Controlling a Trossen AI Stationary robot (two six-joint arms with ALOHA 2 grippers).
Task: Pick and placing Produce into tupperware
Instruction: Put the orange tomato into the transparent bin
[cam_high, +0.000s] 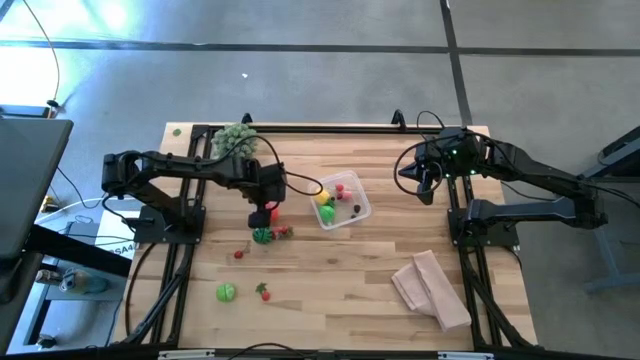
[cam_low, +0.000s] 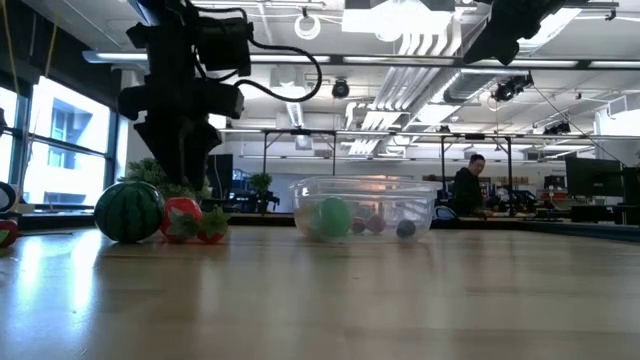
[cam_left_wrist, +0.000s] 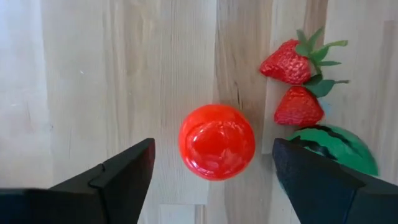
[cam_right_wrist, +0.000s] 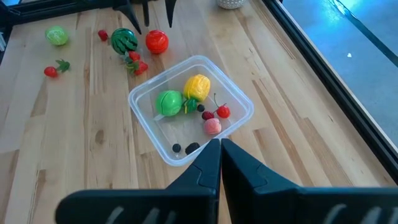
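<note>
Tupperware (cam_high: 345, 201), a clear squarish container with rounded corners, sits on the wooden table (cam_high: 340, 290) a little toward the right arm's side of the centre. Its contents, best seen in the right wrist view: a green round fruit (cam_right_wrist: 168, 102), a yellow fruit (cam_right_wrist: 197, 86) touching it, a pink ball (cam_right_wrist: 212, 126), a small red cherry (cam_right_wrist: 223, 112) and a few dark berries (cam_right_wrist: 192, 148) near one corner. In the low view the container (cam_low: 365, 207) shows these pieces through its clear wall.

Left gripper (cam_high: 263, 212) hangs just beside the container, fingers spread wide on either side of a red tomato (cam_left_wrist: 216, 141) that rests on the table, neither finger touching it. Close by lie two strawberries (cam_left_wrist: 287, 65) and a small watermelon (cam_left_wrist: 336, 146).

Loose produce farther off: a green fruit (cam_high: 227, 292), a small red piece with a green top (cam_high: 264, 292), and a red berry (cam_high: 238, 254).

Right gripper (cam_right_wrist: 220, 144), fingers pressed together and holding nothing, waits above the table near the right rear corner, looking down at the container. A tan folded cloth (cam_high: 430, 288) lies at the front right; a pale-green spiky plant (cam_high: 236, 139) stands at the rear left.
</note>
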